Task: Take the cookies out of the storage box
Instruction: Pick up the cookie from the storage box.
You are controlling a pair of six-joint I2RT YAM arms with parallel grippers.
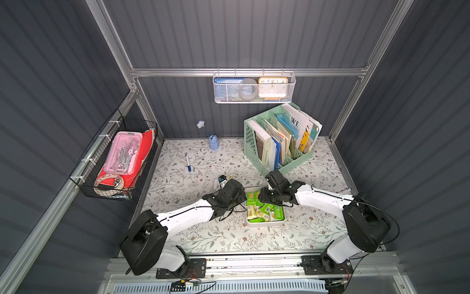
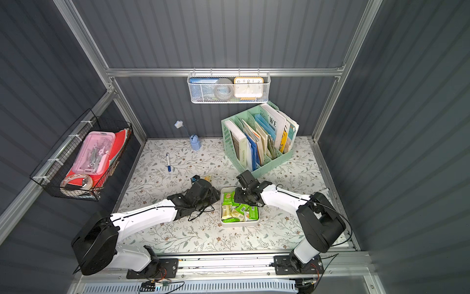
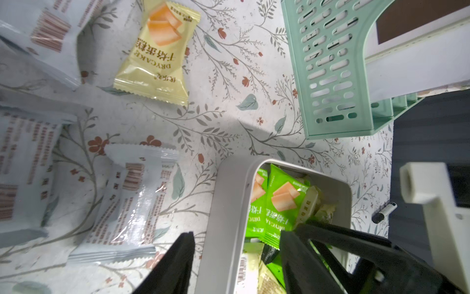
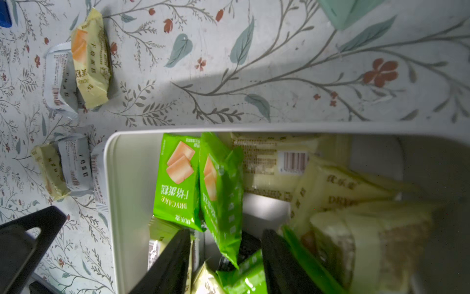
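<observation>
The storage box (image 1: 265, 224) (image 2: 239, 224) is a shallow white tray between both arms, and it holds green and pale yellow cookies (image 1: 264, 211). My right gripper (image 4: 227, 231) hangs inside it, open, with a green packet (image 4: 221, 191) standing on edge between its fingers, not pinched. My left gripper (image 3: 237, 233) is open astride the box's wall (image 3: 229, 203), one finger outside on the table and one inside by the green packets (image 3: 282, 203). Loose on the table beside the box lie a yellow packet (image 3: 157, 53) and white-silver ones (image 3: 132, 203). In both top views the wrists hide the fingertips.
A mint-green file organizer (image 1: 279, 142) full of books stands just behind the box. A blue-capped pen (image 1: 188, 163) and a small blue gadget (image 1: 214, 142) lie at the back left. A white mesh basket (image 1: 254, 87) hangs on the back wall, a black wire basket (image 1: 114, 157) on the left wall.
</observation>
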